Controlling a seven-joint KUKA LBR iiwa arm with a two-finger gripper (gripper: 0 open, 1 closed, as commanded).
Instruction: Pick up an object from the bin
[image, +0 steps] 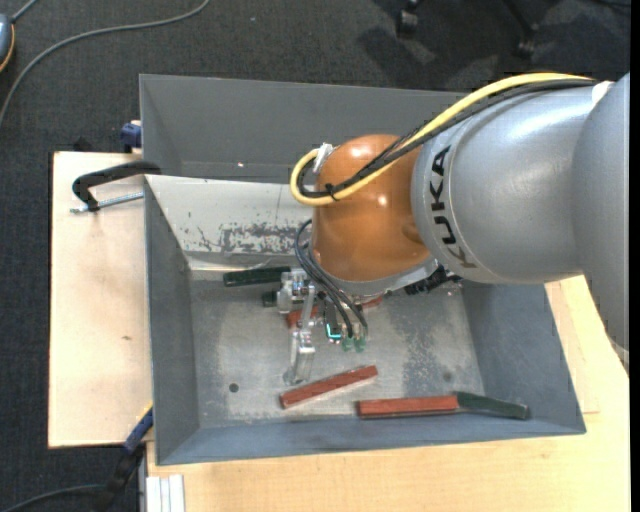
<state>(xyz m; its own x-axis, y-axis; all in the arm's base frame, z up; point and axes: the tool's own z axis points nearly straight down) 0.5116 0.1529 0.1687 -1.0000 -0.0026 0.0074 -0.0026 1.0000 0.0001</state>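
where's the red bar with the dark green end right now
In the camera view the red bar lies flat on the floor of the bin, along its front wall and right of centre, just right of the tilted reddish-brown stick.

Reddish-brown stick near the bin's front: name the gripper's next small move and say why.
Probably a short nudge along the reddish-brown stick toward its middle, then down: the gripper hangs by its left end, and a grasp there might tip it. The red-and-green tool lies farther off.

light: even, overhead | glare: pale sheen on bin (230, 215) back wall | shadow: soft beneath arm (520, 180)
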